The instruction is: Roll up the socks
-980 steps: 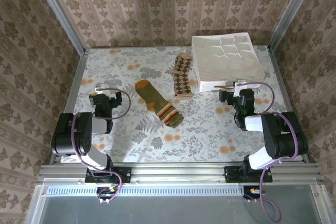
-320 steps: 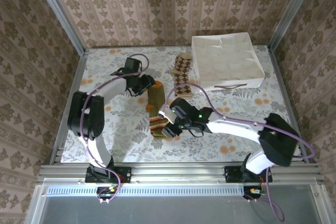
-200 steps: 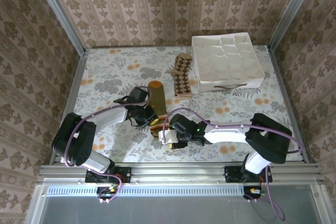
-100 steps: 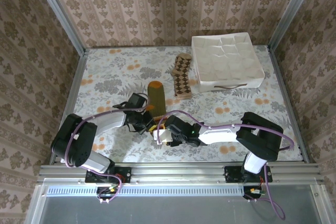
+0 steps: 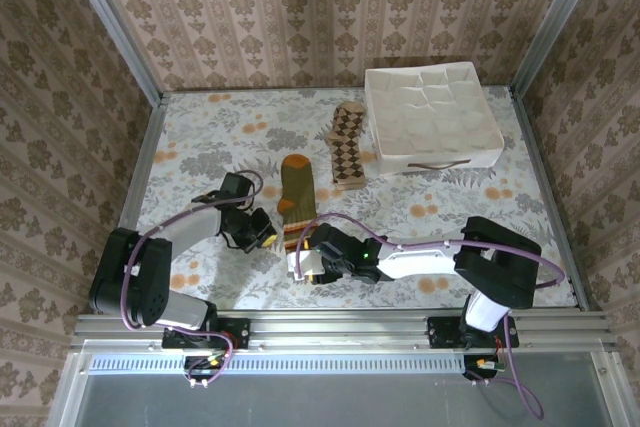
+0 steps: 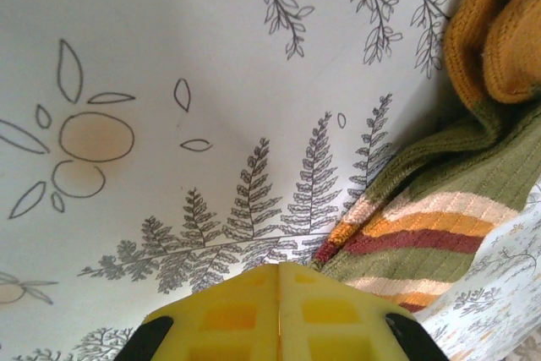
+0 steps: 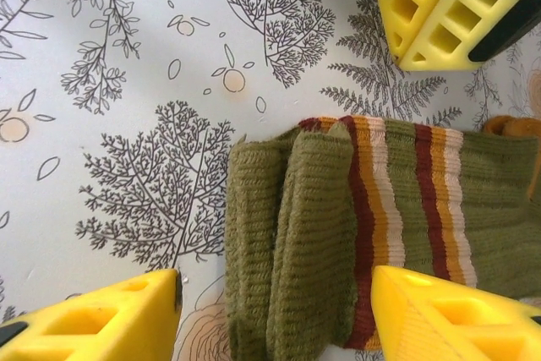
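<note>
Rolling has barely begun. The left gripper [image 6: 279,275], pinched shut on nothing, sits just left of the olive-green sock [image 5: 297,187] at its striped cuff. That cuff, folded over once, lies between the wide-spread right gripper [image 7: 275,293], which likely must close and turn it toeward. The argyle sock [image 5: 347,142] lies flat, beyond-right.

Ribbed knit striped sock [image 7: 338,234] — matt, soft cloth — on a smooth printed table cover [image 7: 127,82].

Left gripper [image 6: 279,281] pinched closed — right gripper [image 7: 275,293] spread wide.
</note>
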